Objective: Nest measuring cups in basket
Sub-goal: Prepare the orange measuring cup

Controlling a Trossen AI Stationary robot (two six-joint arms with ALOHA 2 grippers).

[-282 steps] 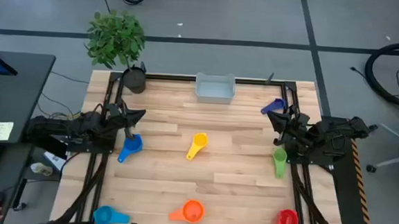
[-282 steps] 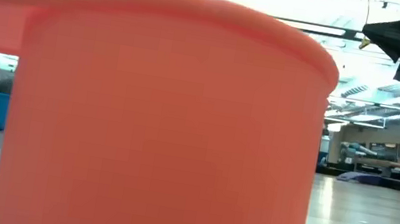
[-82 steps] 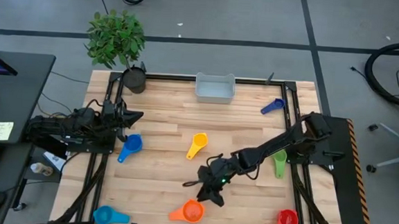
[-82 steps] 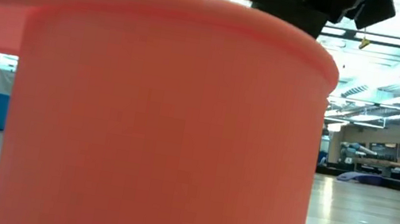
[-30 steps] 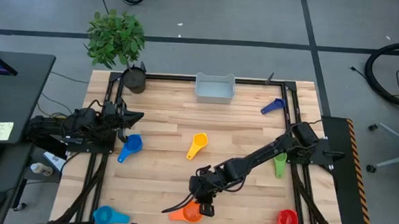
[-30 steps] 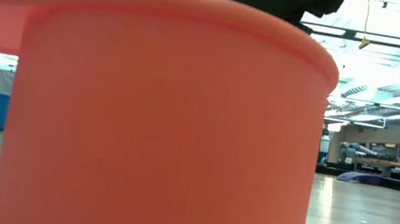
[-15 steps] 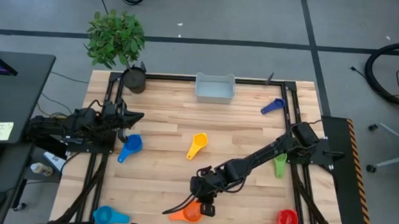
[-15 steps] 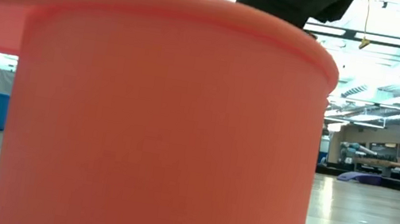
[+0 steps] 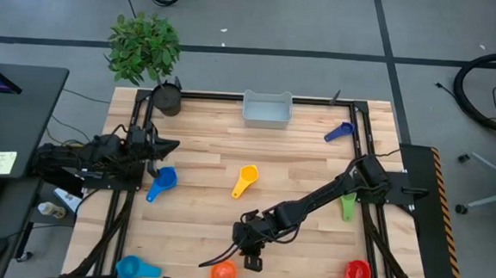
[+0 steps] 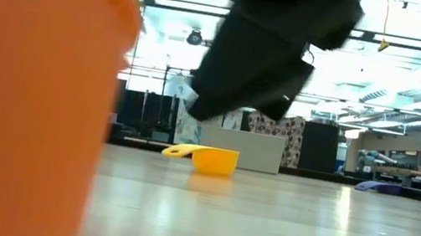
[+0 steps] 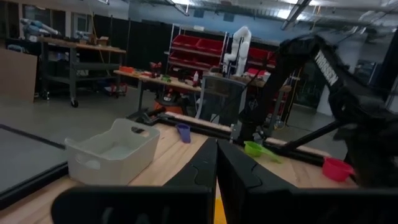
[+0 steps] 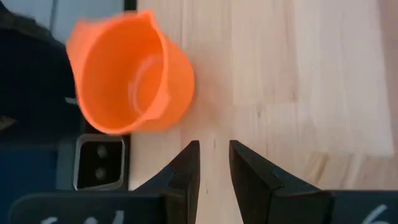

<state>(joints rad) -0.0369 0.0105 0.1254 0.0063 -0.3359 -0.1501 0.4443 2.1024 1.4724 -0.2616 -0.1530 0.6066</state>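
Observation:
The orange measuring cup (image 9: 221,276) lies at the table's near edge. In the right wrist view (image 12: 130,74) it is upright, its mouth facing the camera, and it is blurred. My right gripper (image 9: 249,261) hovers just right of it, fingers narrowly open (image 12: 213,146) and empty over bare wood. My left gripper (image 9: 176,142) waits shut (image 11: 216,152) at the left, above the blue cup (image 9: 163,181). The yellow cup (image 9: 245,179), green cup (image 9: 347,202), red cup (image 9: 356,273), light blue cup (image 9: 131,268) and purple cup (image 9: 339,132) rest on the table. The basket (image 9: 267,109) stands at the far edge.
A dark plant pot (image 9: 167,97) stands at the far left corner. A small camera block (image 12: 99,164) sits at the near edge beside the orange cup. Black frame rails (image 9: 130,209) run along both sides. Bare wood lies mid-table around the yellow cup.
The orange cup has slid from under my right gripper toward the table's near edge and a little left, and has turned; in the low view it has swung from filling the picture to its left side. My right gripper has come down and far across toward the near edge.

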